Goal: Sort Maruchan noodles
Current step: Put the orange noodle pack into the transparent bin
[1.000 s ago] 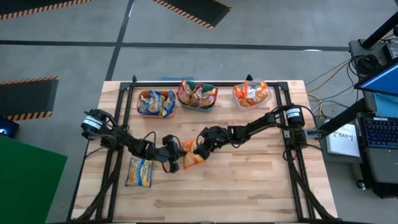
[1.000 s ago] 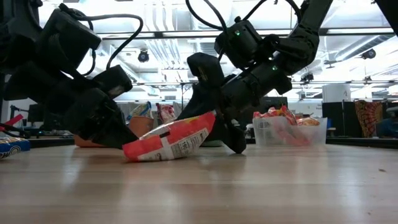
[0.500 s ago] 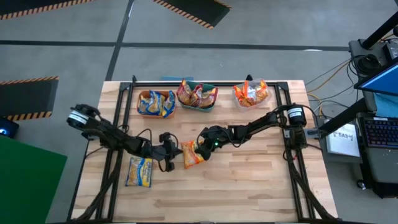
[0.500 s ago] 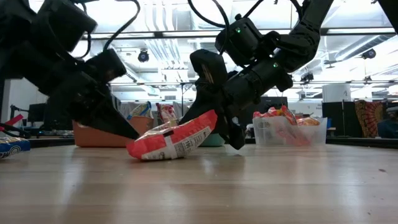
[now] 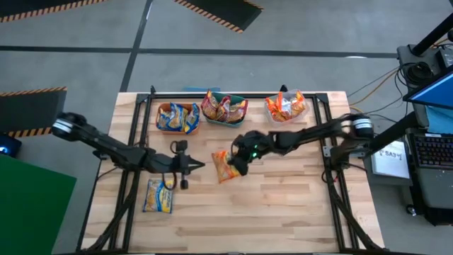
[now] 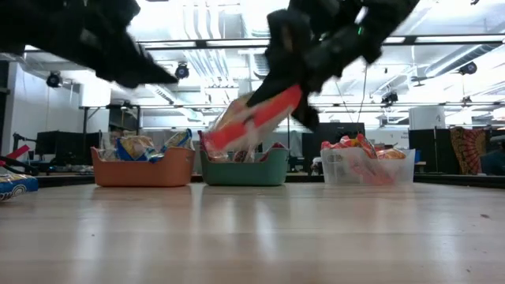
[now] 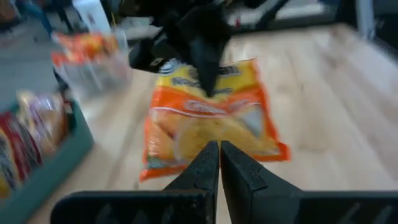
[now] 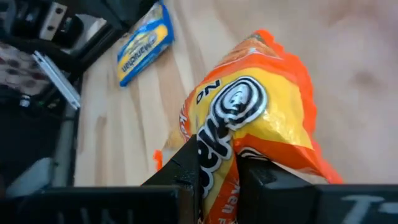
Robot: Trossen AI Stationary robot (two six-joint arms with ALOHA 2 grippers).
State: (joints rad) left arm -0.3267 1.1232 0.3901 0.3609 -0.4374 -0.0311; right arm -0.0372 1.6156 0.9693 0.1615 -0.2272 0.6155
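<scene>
Since 1 second ago, the orange-red Maruchan packet [image 5: 225, 166] has left the counter [image 5: 283, 205]. It hangs clamped in the right gripper [image 5: 239, 164], pinched at 1 end for carrying toward the bins. Its long axis tilts, free end lower. The left gripper [image 5: 191, 166], pinched closed and empty, has withdrawn. A blue-and-yellow packet [image 5: 158, 195] remains unsorted.

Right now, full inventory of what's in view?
Orange-red noodle packet: 1, held above mid-table by the right gripper.
Blue-and-yellow packet: 1, flat on the table, front left.
Orange bin: 1, back left, holds blue-and-yellow packets.
Green bin: 1, back centre, holds maroon-pink packets.
Clear bin: 1, back right, holds orange-red packets.
Wooden table: 1.
Left gripper: shut, empty, left of the held packet.
Right gripper: shut on the packet.
</scene>
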